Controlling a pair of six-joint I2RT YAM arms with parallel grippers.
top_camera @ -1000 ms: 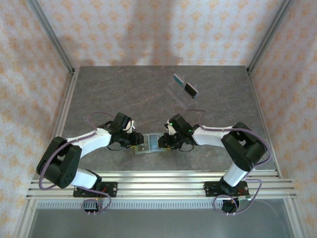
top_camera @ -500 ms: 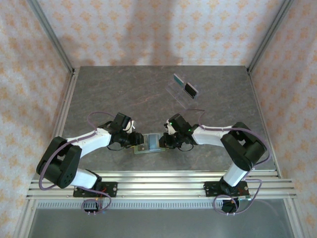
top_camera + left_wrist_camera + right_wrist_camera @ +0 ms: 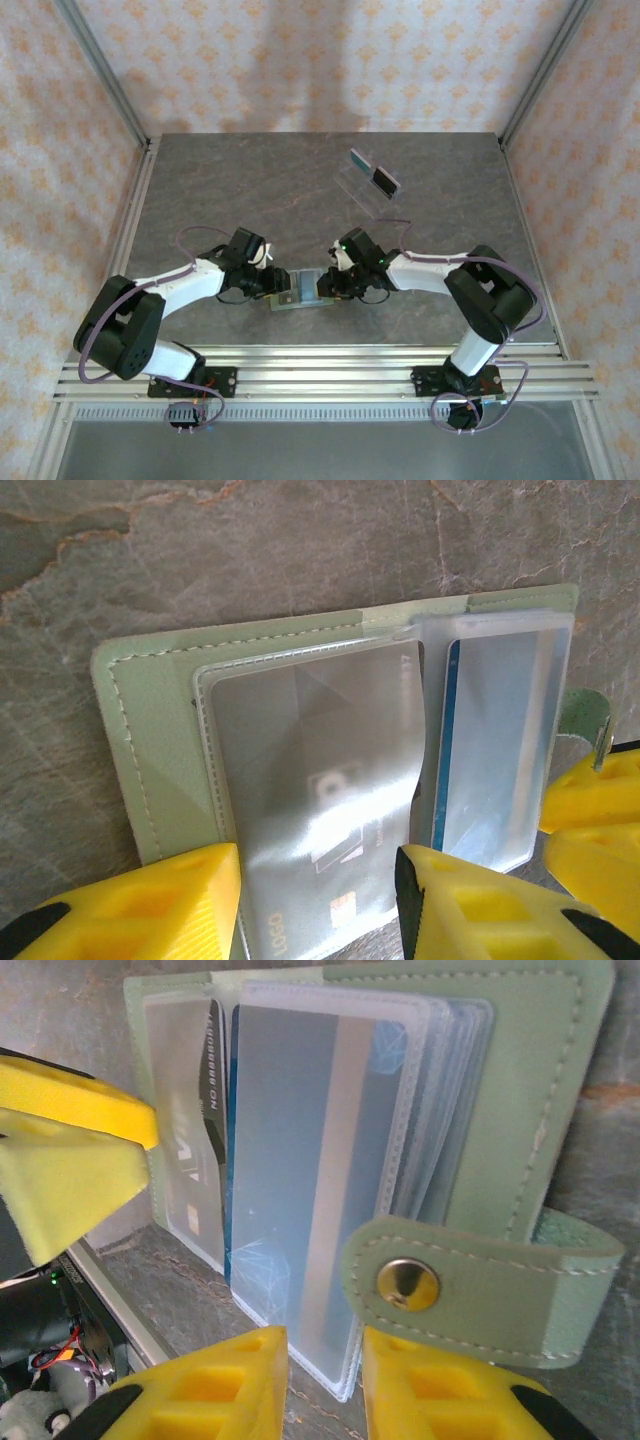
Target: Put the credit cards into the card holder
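Tabletop (image 3: 200, 190): grey stone pattern.
Card holder (image 3: 150, 740): lay open near the front edge, between both arms.
Left gripper (image 3: 315, 868): fingers apart, astride the left sleeve.
Right gripper (image 3: 322, 1352): fingers nearly together around the sleeve edge of the blue card (image 3: 290, 1160); true grip uncertain.
Far: dark card (image 3: 383, 180) in clear stand (image 3: 362, 190).
Risk: a tug might drag the holder or crease the sleeves.

Card holder (image 3: 520, 1080) looks matt sage faux-leather w/ stitching, clear plastic sleeves (image 3: 320, 750) glossy btwn left fingers (image 3: 150, 900), matt yellow plastic like right fingers (image 3: 200, 1390), shiny metal snap (image 3: 407, 1283) just past those, table (image 3: 250, 550) dull stone-look.
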